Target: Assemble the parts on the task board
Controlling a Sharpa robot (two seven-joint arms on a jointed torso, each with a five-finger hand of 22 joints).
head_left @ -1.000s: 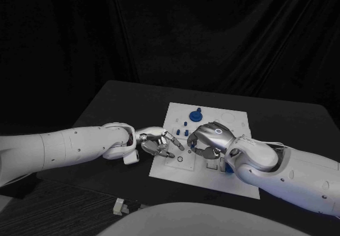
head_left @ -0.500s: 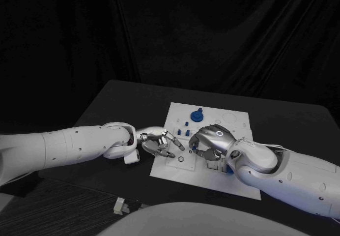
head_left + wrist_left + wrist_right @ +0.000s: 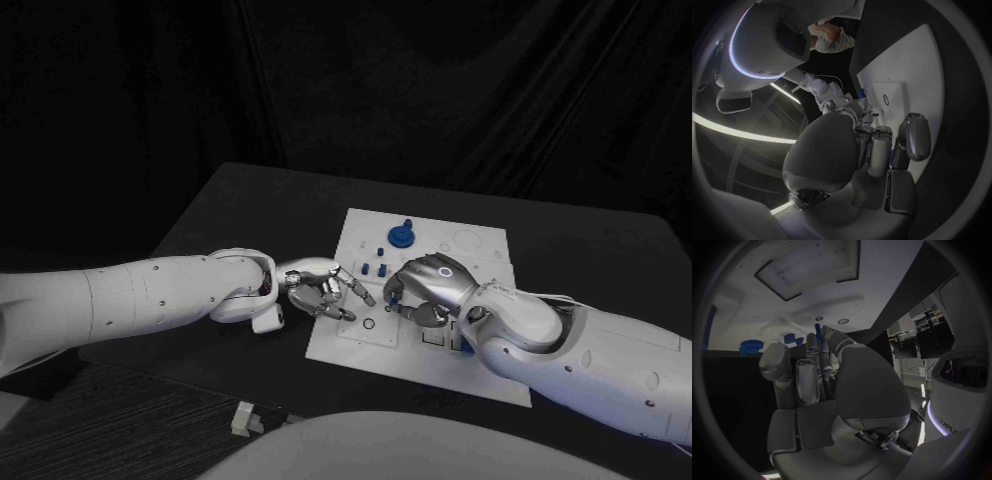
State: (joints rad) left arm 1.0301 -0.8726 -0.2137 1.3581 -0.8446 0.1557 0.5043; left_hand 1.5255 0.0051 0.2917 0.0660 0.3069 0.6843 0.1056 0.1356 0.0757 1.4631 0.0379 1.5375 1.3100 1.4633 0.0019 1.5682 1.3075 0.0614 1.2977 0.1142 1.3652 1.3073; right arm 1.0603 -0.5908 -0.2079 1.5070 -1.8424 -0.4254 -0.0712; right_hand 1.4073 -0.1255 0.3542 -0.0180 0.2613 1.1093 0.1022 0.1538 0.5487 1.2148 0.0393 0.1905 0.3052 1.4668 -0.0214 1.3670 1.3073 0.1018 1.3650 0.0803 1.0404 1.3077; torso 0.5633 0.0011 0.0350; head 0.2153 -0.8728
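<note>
Left robot hand [image 3: 325, 291]: curled at board's left edge; grasp unclear.
Right robot hand [image 3: 426, 290]: curled over board [image 3: 476, 245]; contents hidden.
Blue parts [image 3: 398, 236]: likely small, light, stiff; pinch by sides.

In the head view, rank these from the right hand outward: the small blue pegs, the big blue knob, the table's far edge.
From the right hand:
1. Small blue pegs, just beside it on the task board.
2. Big blue knob, farther up the board.
3. Table's far edge, beyond the board.
</note>
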